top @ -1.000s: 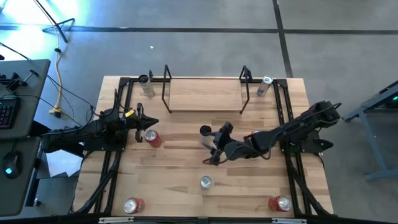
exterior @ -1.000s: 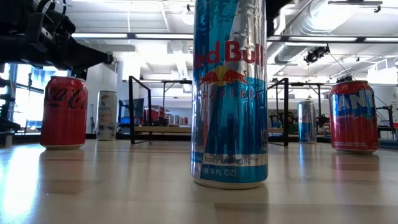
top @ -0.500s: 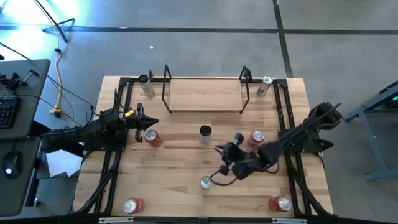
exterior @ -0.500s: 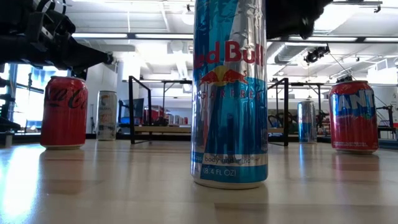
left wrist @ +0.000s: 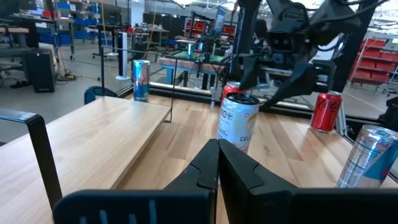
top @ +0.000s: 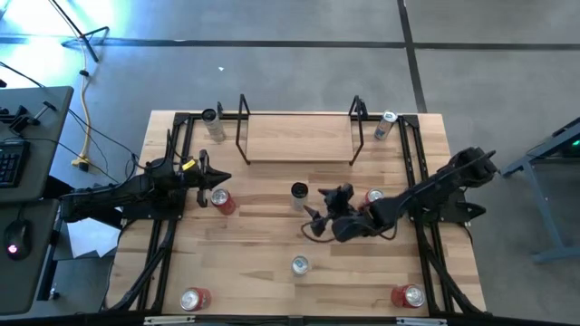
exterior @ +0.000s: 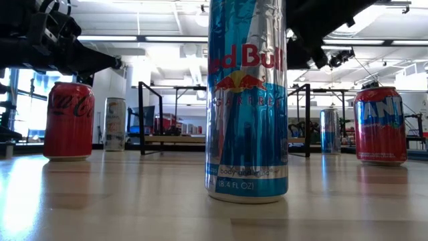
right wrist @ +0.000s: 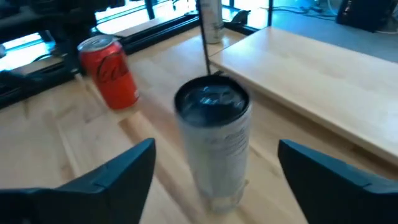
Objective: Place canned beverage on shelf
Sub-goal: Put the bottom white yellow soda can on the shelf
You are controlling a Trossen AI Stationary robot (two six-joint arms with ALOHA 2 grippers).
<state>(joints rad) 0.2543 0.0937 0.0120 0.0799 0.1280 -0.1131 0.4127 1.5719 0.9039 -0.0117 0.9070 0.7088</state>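
Before white can (right wrist: 213, 142), spread right claw (right wrist: 214, 171)

Around my table (top: 272, 226) the floor (top: 290, 63) is grey concrete, crossed by dark seams, with a patch of bluish light in one far corner. A yellow cable (top: 86, 118) trails over it there, near a thin black stand (top: 77, 41). Beside my left side sits a dark desk (top: 27, 136) bearing a keyboard (top: 7, 163). Looking level across the tabletop, I see a white ceiling (exterior: 154, 20) with long strip lights (exterior: 120, 38) and exposed ducts (exterior: 341, 27), and bright windows (exterior: 27, 100) at one side. Farther back stand workbenches, blue storage bins (left wrist: 68, 9) on shelving, and red racks (left wrist: 373, 56).
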